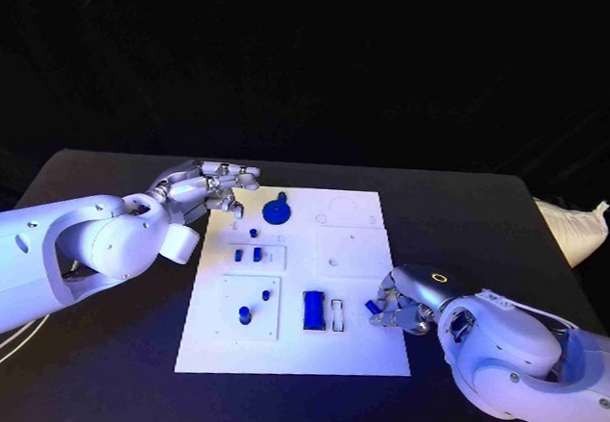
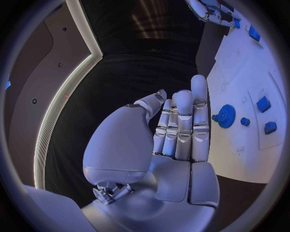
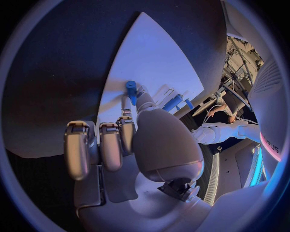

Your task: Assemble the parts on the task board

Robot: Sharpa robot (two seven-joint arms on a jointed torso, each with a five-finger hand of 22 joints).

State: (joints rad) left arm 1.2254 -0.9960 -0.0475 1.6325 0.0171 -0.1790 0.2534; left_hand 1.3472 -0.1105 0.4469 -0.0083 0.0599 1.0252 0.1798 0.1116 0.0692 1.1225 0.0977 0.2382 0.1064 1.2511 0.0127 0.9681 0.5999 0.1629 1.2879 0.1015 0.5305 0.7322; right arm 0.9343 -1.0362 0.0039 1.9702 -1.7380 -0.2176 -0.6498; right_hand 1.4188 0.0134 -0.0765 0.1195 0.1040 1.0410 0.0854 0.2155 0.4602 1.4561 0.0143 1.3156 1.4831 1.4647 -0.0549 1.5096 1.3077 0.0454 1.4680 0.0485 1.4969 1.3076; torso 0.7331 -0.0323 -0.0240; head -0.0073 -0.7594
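The white task board point(image 1: 352, 354) lies in the middle of the black table. On it are a blue gear-shaped part point(image 1: 276, 210), two small blue blocks point(image 1: 247, 255), a blue oval part point(image 1: 245, 314) and a long blue block point(image 1: 313, 309) beside an empty slot. My right hand point(image 1: 408, 309) sits at the board's right edge and pinches a small blue peg point(image 1: 373, 309) between thumb and a finger; the peg point(image 3: 131, 89) juts over the board point(image 3: 151, 58). My left hand point(image 1: 203, 185) hovers at the board's far left corner, fingers point(image 2: 181, 125) straight and holding nothing, with the gear point(image 2: 226, 116) just beyond them.
A white crumpled bag point(image 1: 574, 227) lies at the table's right edge. Bare black table point(image 1: 102, 353) surrounds the board on both sides and in front.
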